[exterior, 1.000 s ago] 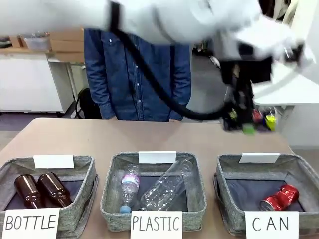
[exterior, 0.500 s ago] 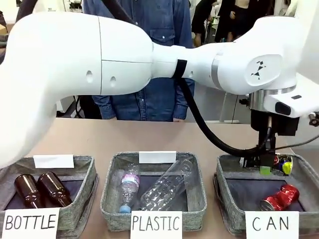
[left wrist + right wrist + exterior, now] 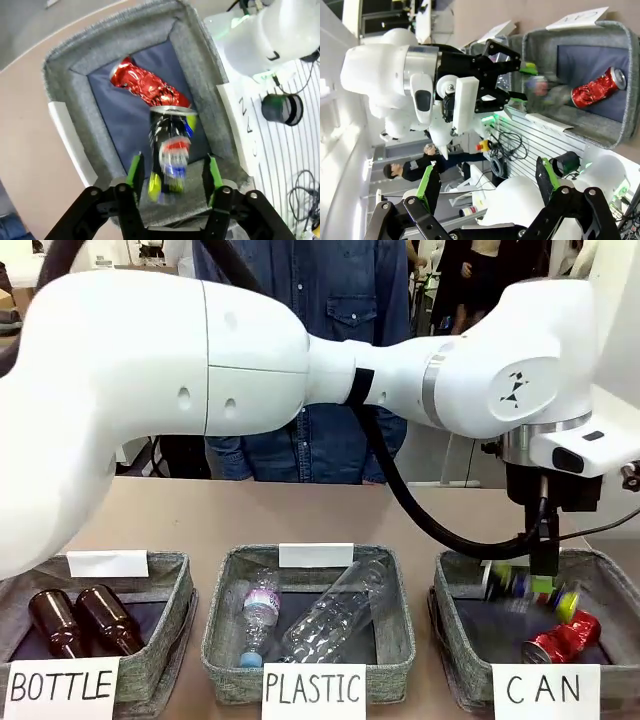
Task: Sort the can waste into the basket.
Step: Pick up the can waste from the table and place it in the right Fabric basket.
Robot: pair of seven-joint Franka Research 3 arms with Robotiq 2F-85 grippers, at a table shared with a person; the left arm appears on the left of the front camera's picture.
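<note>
A: What takes up most of the front view?

B: The robot's white left arm point(image 3: 250, 360), reaching from the left across the beige tabletop point(image 3: 250, 515) to the right side. A person in a blue denim shirt point(image 3: 330, 300) stands at the far side.

A: And on the tabletop?

B: Three square grey woven-fabric baskets in a row. The one signed "BOTTLE" point(image 3: 170, 570) holds two brown glass bottles point(image 3: 85, 620), the middle one signed "PLASTIC" point(image 3: 395, 610) holds clear plastic bottles point(image 3: 320, 620), and the grey woven basket with the white "CAN" sign point(image 3: 450, 610) sits at the right.

A: Where is the left gripper?

B: The black left gripper with green pads point(image 3: 172, 172) hangs over the CAN basket. Its jaws stand apart, with nothing clamped between them.

A: So where are the cans?

B: The dark drink can with a silver-grey pattern point(image 3: 170, 150) is blurred, just below the parted jaws and above the basket's dark bottom, touching neither finger as far as the left wrist view shows. The dented red drink can with white print point(image 3: 147, 85) lies on its side on the basket floor, close beside it.

A: And the right gripper?

B: The right gripper point(image 3: 487, 182) is held well away from the basket, looking at the left arm's wrist; its jaws are wide apart and empty.
</note>
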